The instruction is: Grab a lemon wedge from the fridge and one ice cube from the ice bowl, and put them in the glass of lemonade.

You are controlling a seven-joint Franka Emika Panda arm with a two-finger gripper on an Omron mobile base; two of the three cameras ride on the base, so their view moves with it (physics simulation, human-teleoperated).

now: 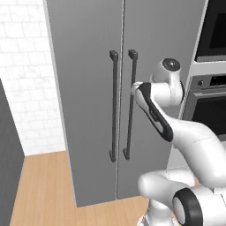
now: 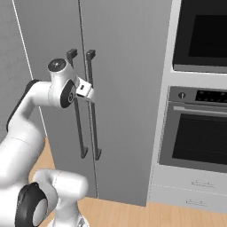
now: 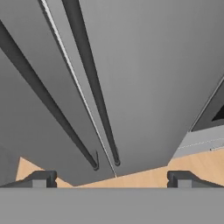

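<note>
The fridge (image 1: 88,88) (image 2: 128,53) (image 3: 153,65) is a tall grey two-door cabinet, and both doors are shut. Two long dark bar handles run down its middle seam. My gripper (image 2: 90,94) (image 3: 111,179) is in front of the fridge, short of the handles. In the hand view its fingertips (image 3: 41,178) stand wide apart with nothing between them, so it is open. In the left base view my forearm covers the hand. The lemon wedge, ice cube, ice bowl and glass of lemonade are out of view.
A built-in oven stack (image 2: 199,128) (image 1: 212,101) stands right of the fridge, with drawers (image 2: 195,190) under it. A white tiled wall (image 1: 22,88) and a dark grey panel (image 1: 9,154) lie to the left. Wooden floor (image 1: 48,185) runs in front.
</note>
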